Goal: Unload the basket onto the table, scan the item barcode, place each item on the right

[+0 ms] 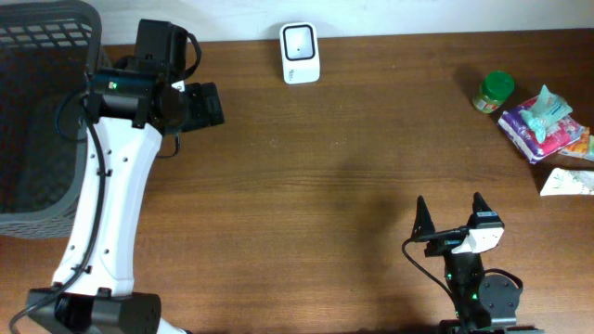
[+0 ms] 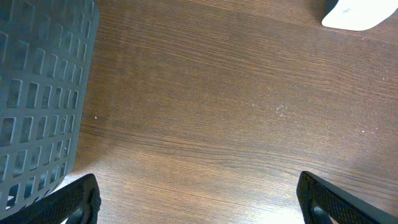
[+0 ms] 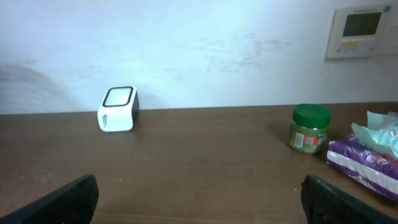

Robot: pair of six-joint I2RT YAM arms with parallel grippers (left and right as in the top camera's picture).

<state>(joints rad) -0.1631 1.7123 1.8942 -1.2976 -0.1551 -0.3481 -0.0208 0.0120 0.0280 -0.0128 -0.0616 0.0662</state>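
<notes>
- A small white box-shaped barcode scanner (image 1: 300,53) with a dark window stands at the far edge of the brown wooden desk (image 1: 325,167); every other place here is given from it.
- The left arm, white with black joints, reaches from the near edge up the desk. Its left end effector (image 1: 200,105) hangs to the left of the scanner, pointing down at bare wood, with its fingers (image 2: 74,202) spread wide and holding nothing.
- A grey slotted plastic basket (image 1: 37,111) sits further left of the scanner, beyond that arm.
- The right end effector (image 1: 450,215) is low, well nearer than the scanner and to its right. It is level and faces the far wall, with its black fingers (image 3: 68,199) wide apart and empty.
- A green-lidded glass jar (image 1: 493,91) stands far right of the scanner, untouched.
- A purple plastic tissue pack (image 1: 541,125) lies just beside the jar, on the side away from the scanner.
</notes>
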